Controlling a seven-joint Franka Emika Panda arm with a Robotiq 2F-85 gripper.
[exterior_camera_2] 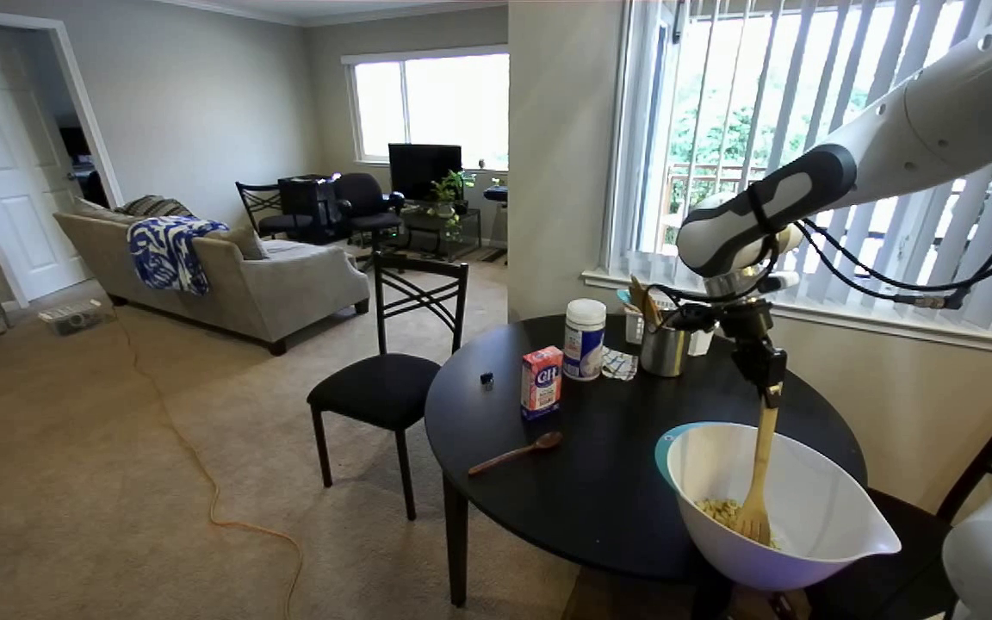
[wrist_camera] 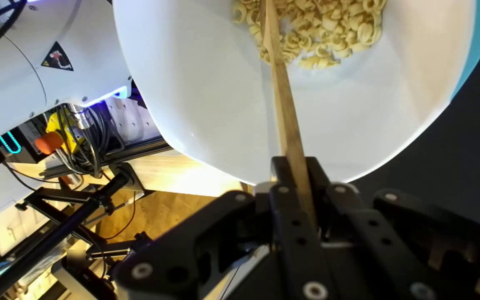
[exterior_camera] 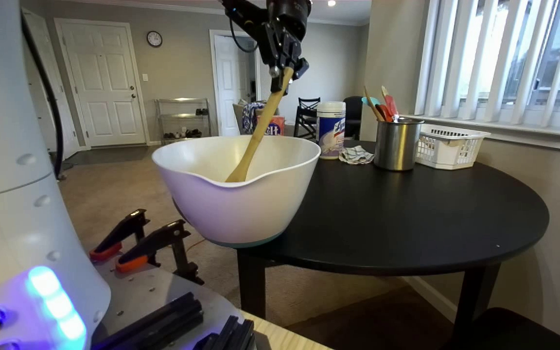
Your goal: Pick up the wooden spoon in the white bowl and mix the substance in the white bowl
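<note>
Writing first. Pink-and-blue cardboard box (exterior_camera_2: 541, 379), left of the fingers in an exterior view and well apart: big white letters look like "C&H"; smaller print unreadable. Canister (exterior_camera_2: 584, 340), white lid, blue label, beyond and left of the fingers there: lettering too blurred. Triangular black sticker (wrist_camera: 58, 57) with small pictogram on the robot base (wrist_camera: 94, 41), up and left of the fingers in the wrist view.

Fingers (wrist_camera: 281, 168): closed on the wooden spoon (exterior_camera: 262, 125), gap only as wide as the handle, one finger each side, near its upper end. Spoon slants down from them into the white bowl (exterior_camera: 241, 209), directly below at the edge of the table (exterior_camera_2: 616, 508). Its head, slotted or tined (cannot tell which), sits among pale curled pasta (wrist_camera: 327, 25).

Reddish-brown spoon (exterior_camera_2: 509, 455): on the table, lower left of the fingers, well apart. Steel utensil cup (exterior_camera: 396, 146): beyond the fingers, white lattice basket (exterior_camera: 450, 146) just beside.
</note>
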